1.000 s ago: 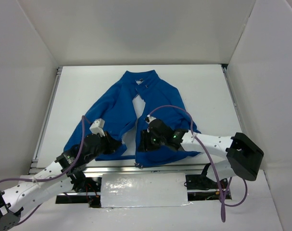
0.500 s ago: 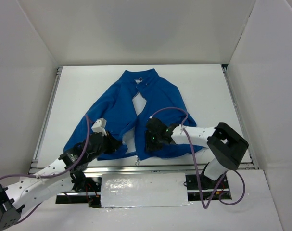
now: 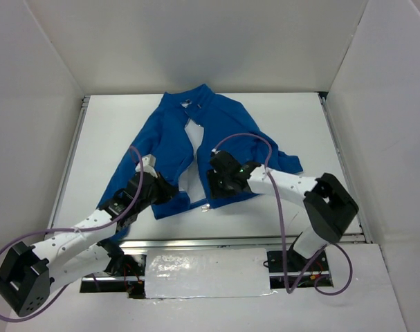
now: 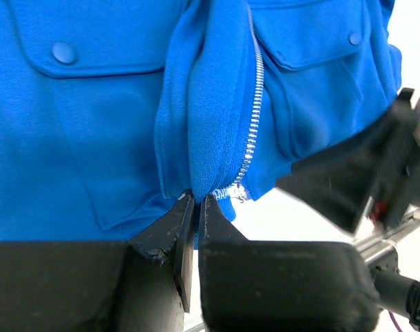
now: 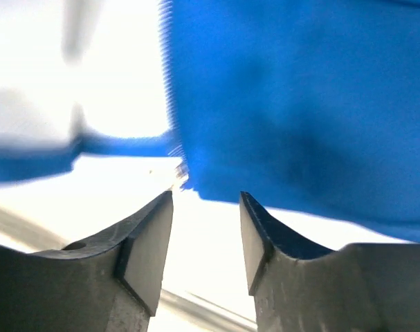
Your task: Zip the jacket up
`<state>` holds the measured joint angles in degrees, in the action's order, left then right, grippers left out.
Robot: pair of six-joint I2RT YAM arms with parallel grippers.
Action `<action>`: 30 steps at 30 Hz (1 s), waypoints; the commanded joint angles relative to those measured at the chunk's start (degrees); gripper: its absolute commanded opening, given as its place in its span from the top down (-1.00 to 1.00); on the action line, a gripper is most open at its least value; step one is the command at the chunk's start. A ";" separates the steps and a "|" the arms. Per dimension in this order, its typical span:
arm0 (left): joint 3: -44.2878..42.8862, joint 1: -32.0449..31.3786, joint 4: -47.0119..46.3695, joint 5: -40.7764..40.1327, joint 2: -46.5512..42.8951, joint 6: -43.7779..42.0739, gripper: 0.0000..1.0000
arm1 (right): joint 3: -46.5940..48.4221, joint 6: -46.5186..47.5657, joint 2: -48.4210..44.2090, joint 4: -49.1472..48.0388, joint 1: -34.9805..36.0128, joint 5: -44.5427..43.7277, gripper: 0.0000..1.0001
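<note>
Left gripper [image 4: 198, 200]: fingers pressed together on a fold of the hem of the bright blue fabric jacket [image 3: 168, 145], just left of the zipper's bottom end, near the near edge of the white worktop [image 3: 299, 124].

Jacket position: spread flat in the middle of the worktop. The collar points to the far edge, the hem lies along the near edge, and the sleeves spread toward the left and right edges.

Front opening: the two panels gape from the collar downward, with white showing between them, so the zipping looks barely begun.

Light-coloured centre zipper [image 4: 251, 124]: its long axis runs from near edge to far edge, straight away from the pinching fingers. I cannot pick out the small pull for certain. The pale bit at the lower end may be it.

Right gripper [image 5: 206, 200]: fingers apart and holding nothing. It hangs over the hem on the right of the opening, and the blue edge and zip end lie just beside the fingertips, to their left.

Deciding relation: the zip's bottom end sits between the two grippers, just beside each.

Likely next move: the right gripper probably needs a short move to the left to close on that end, while the left gripper anchors the hem.
</note>
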<state>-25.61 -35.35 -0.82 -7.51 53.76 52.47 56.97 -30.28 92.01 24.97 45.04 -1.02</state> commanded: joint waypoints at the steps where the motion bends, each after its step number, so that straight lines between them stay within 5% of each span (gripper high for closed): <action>1: 0.03 0.29 -2.52 1.97 -1.55 -1.75 1.00 | -2.56 4.17 -5.69 -1.41 3.74 -2.48 -0.05; 12: 1.87 0.29 -0.50 4.78 -6.56 -4.57 1.00 | -0.64 5.23 0.54 -0.63 5.59 -11.37 -0.13; 30: 2.49 0.28 -1.73 7.07 -5.59 -5.53 1.00 | 1.39 3.66 7.48 -0.89 7.17 -10.85 -0.13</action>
<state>-23.24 -35.33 -0.40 -1.89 47.92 48.03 56.55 -25.71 97.73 24.21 51.62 -10.11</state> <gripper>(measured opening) 0.145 0.571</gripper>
